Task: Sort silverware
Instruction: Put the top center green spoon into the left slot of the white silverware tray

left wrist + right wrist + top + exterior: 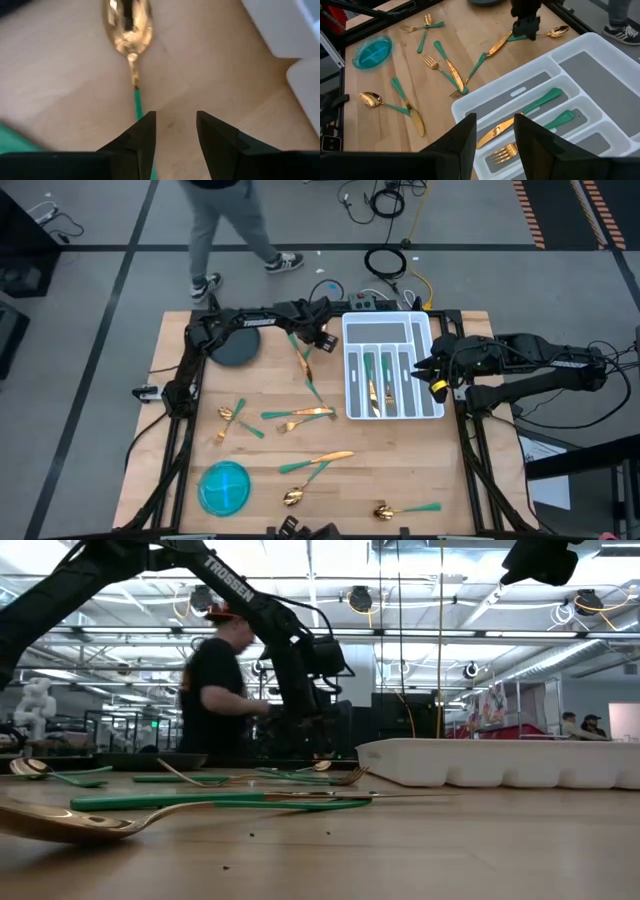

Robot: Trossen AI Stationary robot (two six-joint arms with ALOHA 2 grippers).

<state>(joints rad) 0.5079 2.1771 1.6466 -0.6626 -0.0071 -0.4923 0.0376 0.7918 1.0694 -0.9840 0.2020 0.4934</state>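
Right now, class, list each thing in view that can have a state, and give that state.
Left gripper: open, low over a spoon's handle.
Spoon: lying flat, not gripped.
Right gripper: open, empty, above the tray.
Tray: holds a few pieces; its wide end slot is empty.
Bowl: upright, looks empty.
Other silverware: lying loose, unsorted.

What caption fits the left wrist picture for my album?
The left pincer hovers open over a gold spoon with a green handle on the wooden table.
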